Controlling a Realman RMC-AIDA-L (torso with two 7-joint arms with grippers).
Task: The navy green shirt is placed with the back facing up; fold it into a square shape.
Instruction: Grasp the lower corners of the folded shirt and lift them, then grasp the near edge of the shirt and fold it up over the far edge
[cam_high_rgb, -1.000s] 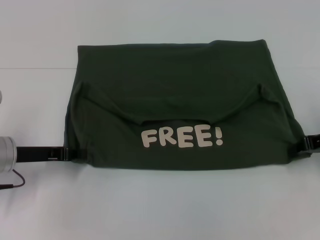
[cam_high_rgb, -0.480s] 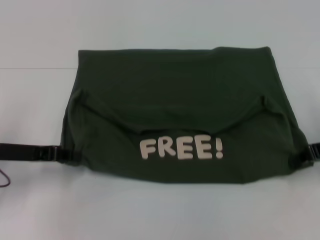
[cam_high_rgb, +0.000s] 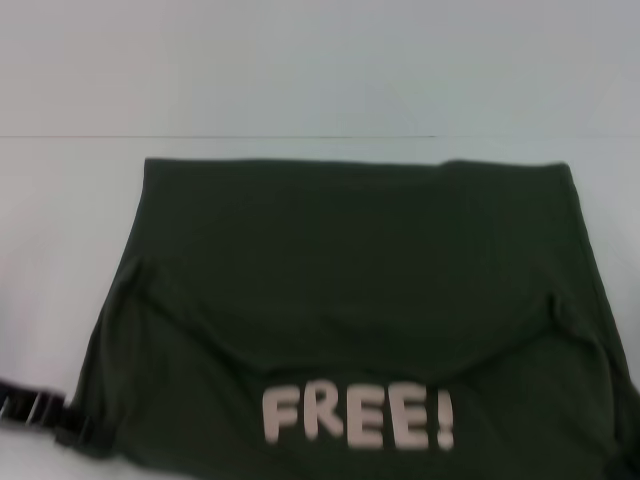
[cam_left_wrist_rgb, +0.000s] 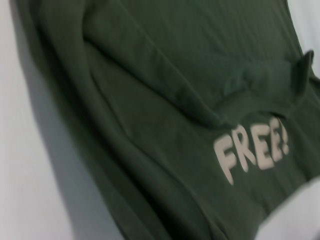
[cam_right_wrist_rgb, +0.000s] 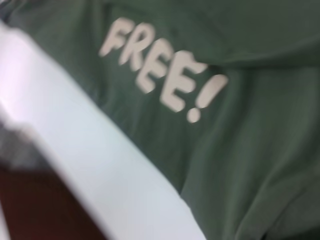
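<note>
Here the navy green shirt (cam_high_rgb: 360, 300), half-folded on the white table (cam_high_rgb: 300, 60) with its FREE! print (cam_high_rgb: 358, 418) up, droops between its near corners, so the left gripper (cam_high_rgb: 70, 425), nearly shut on the cloth, and the unseen right should travel level together.
</note>
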